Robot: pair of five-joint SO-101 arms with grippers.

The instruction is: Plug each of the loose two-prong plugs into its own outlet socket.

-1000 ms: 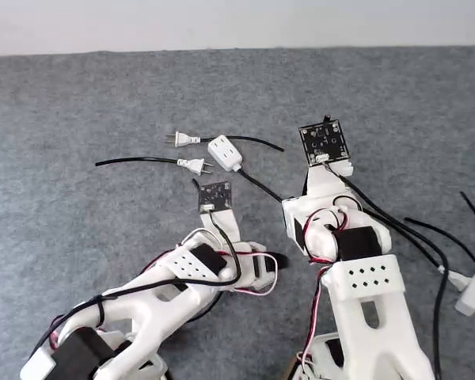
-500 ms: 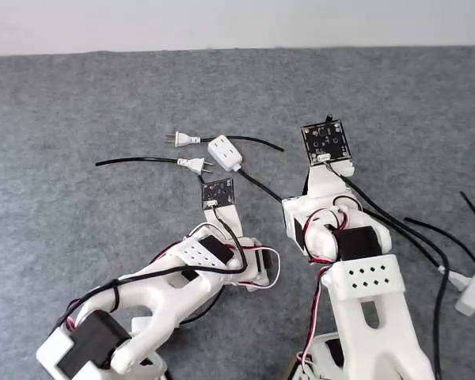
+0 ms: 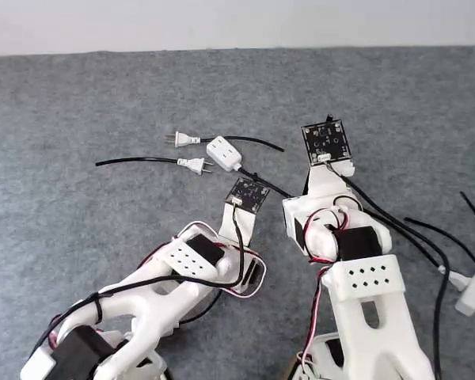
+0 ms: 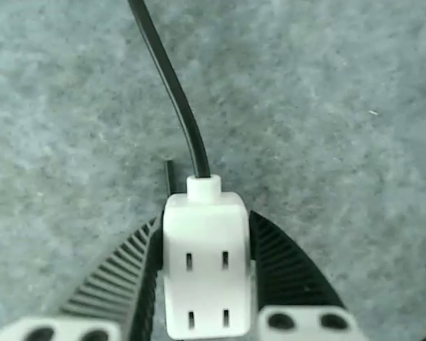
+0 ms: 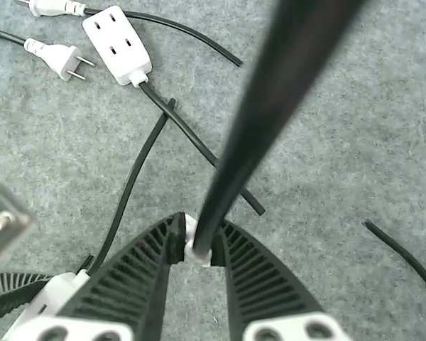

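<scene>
Grey carpet (image 3: 63, 103) below, the left gripper (image 4: 206, 222), pinching an outlet socket (image 4: 206, 270), has swung toward the right gripper (image 5: 199, 226) clamping a plug (image 5: 200, 254), likely for mating.

Far plug (image 3: 184, 139) and near plug (image 3: 194, 165) lie loose, unplugged, just beside the white outlet socket (image 3: 225, 153).

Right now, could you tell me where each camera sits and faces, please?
High view: fixed above, looking down on table, left arm and right arm.
Left wrist: on left arm, looking down past left gripper shut on held socket.
Right wrist: on right arm, looking down past right gripper shut on held plug.
High and right wrist share the free socket.
</scene>
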